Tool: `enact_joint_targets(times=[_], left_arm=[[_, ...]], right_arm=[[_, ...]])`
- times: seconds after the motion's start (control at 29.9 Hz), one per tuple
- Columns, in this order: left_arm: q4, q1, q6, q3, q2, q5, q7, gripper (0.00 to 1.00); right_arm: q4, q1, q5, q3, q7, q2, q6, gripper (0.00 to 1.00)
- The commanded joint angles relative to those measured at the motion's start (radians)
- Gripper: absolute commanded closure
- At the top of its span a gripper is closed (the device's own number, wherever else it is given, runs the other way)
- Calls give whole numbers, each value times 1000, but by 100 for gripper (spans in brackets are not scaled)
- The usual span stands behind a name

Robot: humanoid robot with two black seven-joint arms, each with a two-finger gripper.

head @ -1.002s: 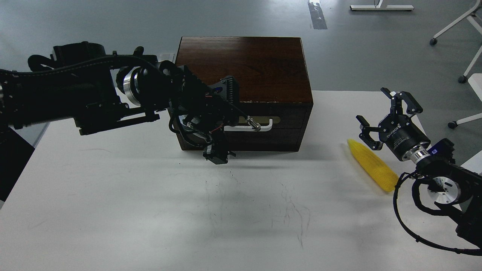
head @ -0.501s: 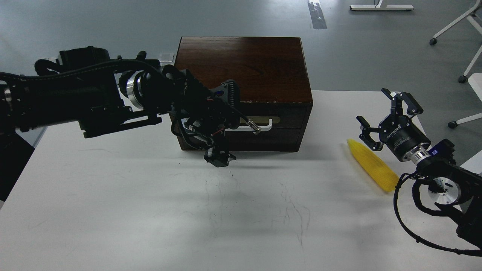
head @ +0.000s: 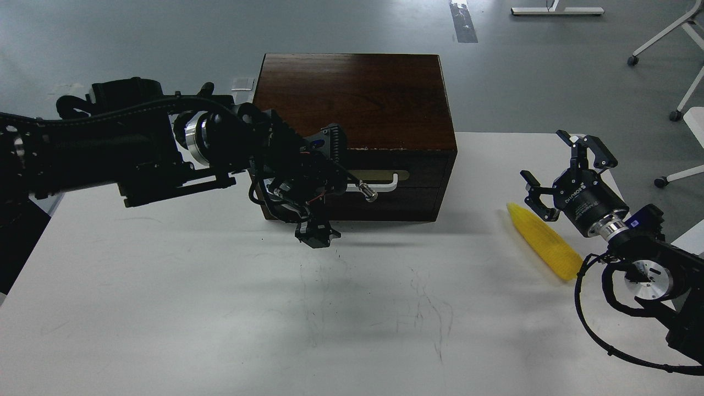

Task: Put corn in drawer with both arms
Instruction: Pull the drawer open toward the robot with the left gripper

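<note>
- Yellow corn (head: 544, 241) lies on the white table (head: 220, 319) at your right, tapered tip pointing toward the box, well apart from the drawer.
- Your right gripper (head: 561, 165) sits just beside the corn's far end, fingers spread wide and grasping nothing; one lower finger is by the cob's tip in the picture, and you cannot tell whether it touches.
- White lettering on the right gripper's black body reads ROBOTIQ; it is the only writing you can read here.
- Dark brown wooden box (head: 355, 104) stands at the back of the table, with the drawer (head: 407, 179) in its front face looking closed, flush with the box.
- You can see the drawer's tan plate (head: 399, 175) and the right end of its white bar handle (head: 385, 184); the rest of the handle is hidden behind your left arm.
- Your left gripper (head: 316, 234) is in front of the box's left half, at handle height and lower; it is a dark tangle of parts and cables, so you cannot tell whether its fingers are parted or closed, or whether they grip the handle.
- A small silver cylindrical part (head: 367, 192) on that arm juts out just below the handle.
</note>
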Motion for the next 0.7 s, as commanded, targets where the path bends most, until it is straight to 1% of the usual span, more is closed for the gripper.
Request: enact_joint_targets(times=[0.0, 0.17, 0.33, 0.67], left_arm=[[-3, 2, 0, -2, -2, 0, 0, 2], [-16, 3, 0, -2, -8, 0, 0, 2], [-38, 0, 0, 31, -16, 0, 0, 2], [-85, -15, 0, 31, -14, 0, 0, 2]], right_arm=[[-1, -2, 0, 0, 0, 0, 0, 0], [1, -5, 0, 1, 0, 0, 0, 0], [-1, -7, 0, 1, 0, -2, 0, 0], [-1, -13, 0, 0, 0, 0, 0, 0]])
